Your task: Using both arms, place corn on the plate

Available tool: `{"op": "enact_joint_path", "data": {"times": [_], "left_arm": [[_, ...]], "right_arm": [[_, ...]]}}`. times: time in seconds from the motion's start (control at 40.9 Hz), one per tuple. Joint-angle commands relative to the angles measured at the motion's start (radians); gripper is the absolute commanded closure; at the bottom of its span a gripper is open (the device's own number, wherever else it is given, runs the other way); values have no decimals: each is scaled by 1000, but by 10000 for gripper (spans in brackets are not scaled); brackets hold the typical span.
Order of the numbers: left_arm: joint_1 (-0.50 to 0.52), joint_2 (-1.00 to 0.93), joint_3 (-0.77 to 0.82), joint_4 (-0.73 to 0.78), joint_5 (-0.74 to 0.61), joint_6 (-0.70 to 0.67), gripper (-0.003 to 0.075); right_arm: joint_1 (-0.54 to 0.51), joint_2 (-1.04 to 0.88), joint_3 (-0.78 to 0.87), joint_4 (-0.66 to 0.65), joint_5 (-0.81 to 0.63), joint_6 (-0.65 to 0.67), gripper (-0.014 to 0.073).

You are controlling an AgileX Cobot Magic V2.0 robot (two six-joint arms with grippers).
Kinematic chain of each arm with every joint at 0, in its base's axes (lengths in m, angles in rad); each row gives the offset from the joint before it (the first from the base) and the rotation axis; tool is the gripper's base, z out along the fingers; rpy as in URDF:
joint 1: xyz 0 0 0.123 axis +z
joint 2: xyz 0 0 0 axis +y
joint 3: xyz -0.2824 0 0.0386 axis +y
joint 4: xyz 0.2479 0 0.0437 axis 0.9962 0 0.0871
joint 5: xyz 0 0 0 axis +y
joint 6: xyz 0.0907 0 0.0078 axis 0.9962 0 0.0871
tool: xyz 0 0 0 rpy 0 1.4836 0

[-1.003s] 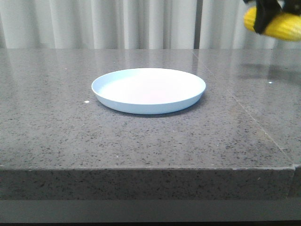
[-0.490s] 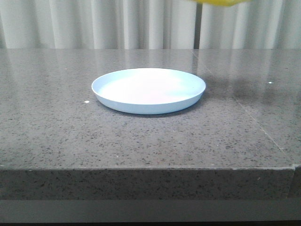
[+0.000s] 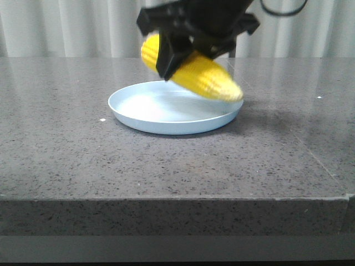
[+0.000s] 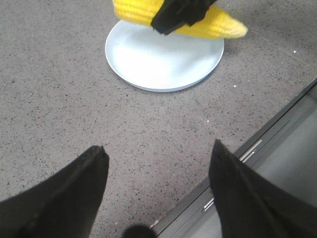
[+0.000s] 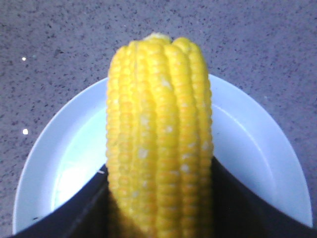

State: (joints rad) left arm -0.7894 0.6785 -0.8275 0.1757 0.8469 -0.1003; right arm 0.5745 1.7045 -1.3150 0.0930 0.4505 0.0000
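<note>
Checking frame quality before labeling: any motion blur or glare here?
Front view: corn and right gripper slightly motion-blurred; plate sharp. Left wrist view: left gripper jaws dark, soft; plate evenly lit. Right wrist view: kernels crisp, bright glare patch on plate.

The corn [image 3: 194, 72] is motion-blurred — the plate's [image 3: 138, 119] far rim hidden behind it.

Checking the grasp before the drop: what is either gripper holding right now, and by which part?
The right gripper holds the corn around its middle, tilted over the plate. The left gripper is open and holds nothing.
</note>
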Motion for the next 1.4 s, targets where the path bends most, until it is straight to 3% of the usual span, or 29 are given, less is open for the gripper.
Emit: {"op": "enact_joint_path", "data": {"times": [0.0,0.122,0.294,0.367,0.881,1.371], "left_arm": [[-9,0,-26,10,-74,-9,280],[-9,0,-26,10,-74,-9,280],[-9,0,-26,10,-74,-9,280],[-9,0,-26,10,-74,-9,280],[-9,0,-26,10,-74,-9,280],[-9,0,-26,10,-74,-9,280]], "right_arm": [[1,-9,-26,-4,-96,-6,325],[1,16,-26,-6,-103,-6,289],[1,15,-28,-9,-97,-6,21],[0,0,-37,-22,-76,-6,-29],[0,-361,-125,-93,286,0,-31],[0,-829,202,-112,378,0,-31]]}}
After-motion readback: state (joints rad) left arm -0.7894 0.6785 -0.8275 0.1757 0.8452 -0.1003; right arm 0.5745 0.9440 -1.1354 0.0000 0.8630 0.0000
